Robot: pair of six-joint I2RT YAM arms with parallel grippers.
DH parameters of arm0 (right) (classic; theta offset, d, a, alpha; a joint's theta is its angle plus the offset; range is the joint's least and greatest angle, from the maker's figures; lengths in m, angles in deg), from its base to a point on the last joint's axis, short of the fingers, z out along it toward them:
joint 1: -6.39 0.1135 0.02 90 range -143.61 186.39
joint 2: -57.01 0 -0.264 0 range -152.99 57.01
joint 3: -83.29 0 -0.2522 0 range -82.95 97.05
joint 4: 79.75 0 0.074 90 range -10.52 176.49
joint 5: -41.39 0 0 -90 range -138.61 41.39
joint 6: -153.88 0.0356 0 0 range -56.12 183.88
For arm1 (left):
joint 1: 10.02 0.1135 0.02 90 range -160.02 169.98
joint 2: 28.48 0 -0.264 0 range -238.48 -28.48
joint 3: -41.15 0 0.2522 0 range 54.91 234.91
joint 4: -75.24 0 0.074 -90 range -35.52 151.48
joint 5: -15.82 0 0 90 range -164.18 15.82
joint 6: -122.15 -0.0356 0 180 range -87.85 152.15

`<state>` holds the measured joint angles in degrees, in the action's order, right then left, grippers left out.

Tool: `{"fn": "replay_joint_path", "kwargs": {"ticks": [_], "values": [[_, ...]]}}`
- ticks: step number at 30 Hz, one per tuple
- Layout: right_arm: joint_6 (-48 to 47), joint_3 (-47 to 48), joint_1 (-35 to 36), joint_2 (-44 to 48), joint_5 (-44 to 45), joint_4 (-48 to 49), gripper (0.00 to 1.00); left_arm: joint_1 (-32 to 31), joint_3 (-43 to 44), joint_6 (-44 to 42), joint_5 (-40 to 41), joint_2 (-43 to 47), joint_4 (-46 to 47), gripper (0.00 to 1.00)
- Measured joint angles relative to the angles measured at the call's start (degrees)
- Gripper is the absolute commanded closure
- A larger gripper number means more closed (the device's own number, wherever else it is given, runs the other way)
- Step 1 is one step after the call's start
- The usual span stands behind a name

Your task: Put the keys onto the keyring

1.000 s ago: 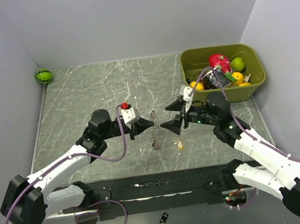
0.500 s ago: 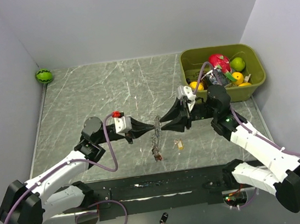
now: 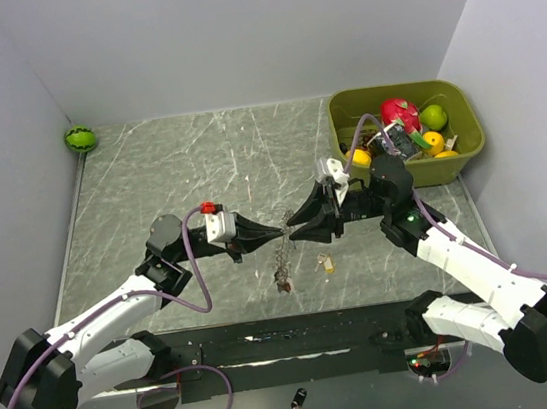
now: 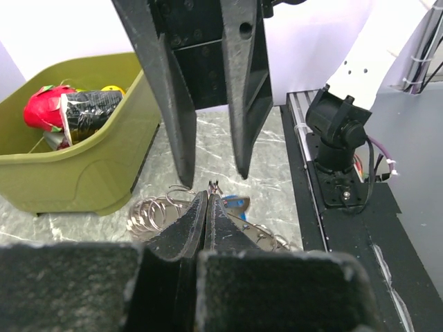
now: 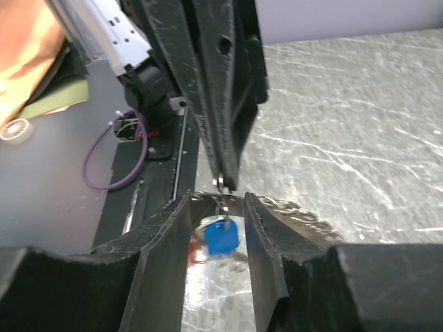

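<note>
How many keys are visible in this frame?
3. A blue-headed key sits between the fingers of the open right gripper; a red-headed key is just beside it; a brass key lies apart, right of the keyring. More may be hidden under the grippers.

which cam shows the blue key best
Right wrist: the blue-headed key sits large and unblocked, framed between the open jaws of the right gripper. Left wrist shows only a blue sliver past the left gripper. Top external: too small to tell.
</note>
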<state>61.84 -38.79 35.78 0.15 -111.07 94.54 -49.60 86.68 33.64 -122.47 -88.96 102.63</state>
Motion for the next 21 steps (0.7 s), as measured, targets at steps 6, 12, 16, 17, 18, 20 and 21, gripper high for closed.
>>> {"fn": "replay_joint_path", "kwargs": {"ticks": [6, 12, 16, 17, 18, 20, 21], "values": [[-0.7, 0.2, 0.3, -0.3, 1.7, -0.8, 0.58, 0.0, 0.0, 1.2, -0.4, -0.1, 0.9, 0.99], [-0.8, 0.2, 1.1, -0.9, 2.3, -0.9, 0.69, 0.0, 0.0, 1.4, -0.5, -0.1, 1.5, 0.99], [-0.6, 0.2, 1.6, -1.0, 2.5, -0.8, 0.84, 0.0, 0.0, 2.5, -0.8, -0.2, 1.6, 0.99], [-0.3, 0.2, 1.6, -1.0, 2.4, -0.8, 0.89, 0.0, 0.0, 2.7, -0.9, -0.3, 1.7, 0.99], [-0.3, 0.2, 1.6, -1.0, 2.3, -0.8, 0.97, 0.0, 0.0, 2.8, -0.9, -0.5, 1.9, 0.99], [-0.1, 0.2, 1.6, -1.2, 2.1, -0.8, 1.0, 0.1, 0.0, 3.5, -0.9, -0.7, 2.3, 0.99], [0.0, 0.3, 1.6, -1.3, 1.9, -0.9, 1.0, 0.1, 0.0, 3.8, -0.9, -0.8, 2.3, 0.99]]}}
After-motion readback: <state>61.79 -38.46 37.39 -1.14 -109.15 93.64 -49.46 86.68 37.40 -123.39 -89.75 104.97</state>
